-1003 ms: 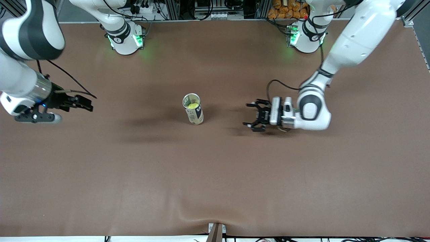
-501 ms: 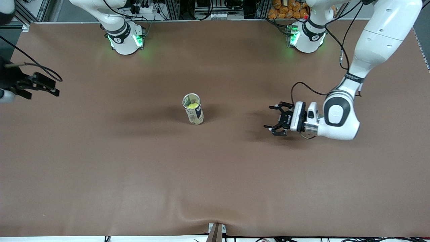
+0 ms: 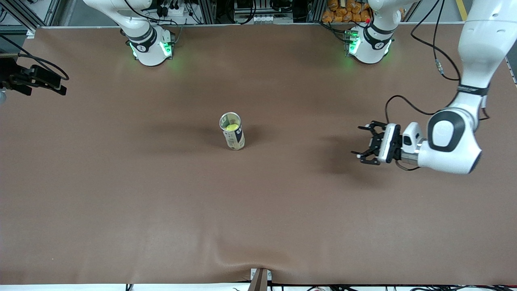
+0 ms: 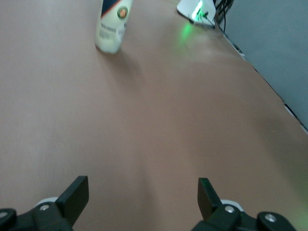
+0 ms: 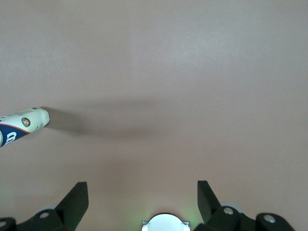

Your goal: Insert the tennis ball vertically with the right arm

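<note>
Change: compared with a second ago, both arms are seen drawn back from the table's middle; the right gripper (image 3: 60, 85) has been pulled out to the 9 o'clock edge of the front view, and the left gripper (image 3: 365, 142) has been carried from beside the can toward 3 o'clock.
Meaning: the insertion is judged complete, with both arms clearing away.
Tennis ball (image 3: 231, 127): it is seen inside the can (image 3: 232, 131), just below the open rim.
Can place: it is stood on the brown table (image 3: 258, 210) near the centre, well apart from both grippers.
Can axis: the long axis is kept upright, the open mouth pointed up, the base on the table.
Left gripper fingers: they are spread wide, with nothing between them.
Right gripper fingers: they are likewise spread apart and empty in the right wrist view.
</note>
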Available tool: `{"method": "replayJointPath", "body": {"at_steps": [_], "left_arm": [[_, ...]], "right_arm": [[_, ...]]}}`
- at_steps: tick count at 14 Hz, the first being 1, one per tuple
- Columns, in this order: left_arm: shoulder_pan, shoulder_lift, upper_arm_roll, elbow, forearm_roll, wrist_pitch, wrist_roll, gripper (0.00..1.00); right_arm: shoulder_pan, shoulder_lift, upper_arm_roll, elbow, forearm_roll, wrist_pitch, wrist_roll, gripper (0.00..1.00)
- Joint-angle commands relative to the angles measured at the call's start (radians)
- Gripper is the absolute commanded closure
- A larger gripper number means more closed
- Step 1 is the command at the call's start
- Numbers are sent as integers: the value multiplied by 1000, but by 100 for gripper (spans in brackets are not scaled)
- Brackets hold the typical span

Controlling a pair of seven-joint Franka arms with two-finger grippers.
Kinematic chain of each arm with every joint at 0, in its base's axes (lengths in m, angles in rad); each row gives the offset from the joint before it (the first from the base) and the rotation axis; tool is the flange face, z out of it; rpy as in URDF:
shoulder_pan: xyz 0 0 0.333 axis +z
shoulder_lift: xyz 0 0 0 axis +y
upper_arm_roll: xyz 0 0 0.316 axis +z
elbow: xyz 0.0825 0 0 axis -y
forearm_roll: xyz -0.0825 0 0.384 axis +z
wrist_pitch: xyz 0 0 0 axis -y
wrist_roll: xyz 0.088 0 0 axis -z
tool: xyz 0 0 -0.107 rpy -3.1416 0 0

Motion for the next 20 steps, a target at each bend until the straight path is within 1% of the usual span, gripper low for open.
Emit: {"method": "replayJointPath", "body": {"at_steps": [1,3,5,6,7,9,11,14,16,20], "left_arm": [[14,-10,-4,91,119,-109,-124,0],[15,-10,-4,148,168,-170,-195,0],[14,-11,-5,222,225,-250,-296,0],[8,-10,-12,269,254,-294,-348,0],[6,-10,-15,292,285,-328,-388,0],[6,-11,-18,317,303,-356,-419,0],[-3,-19,-19,355,339,-391,-480,0],[-15,-22,-42,357,360,-399,-533,0],[-31,-37,-44,359,374,-399,-594,0],[-49,-34,-36,368,374,-397,-660,0]], "right_arm": [[29,16,-4,43,-40,-29,17,0],[37,20,-4,35,-51,-19,14,0],[31,26,-7,-6,-39,62,11,0],[37,26,-21,-32,-37,90,9,0],[40,26,-27,-40,-37,93,9,0],[39,26,-29,-39,-37,96,6,0],[46,26,-44,-28,-37,98,-30,0],[37,29,-42,-26,-35,99,-37,0],[36,30,-42,-25,-35,96,-37,0],[33,32,-42,-26,-37,102,-14,0]]}}
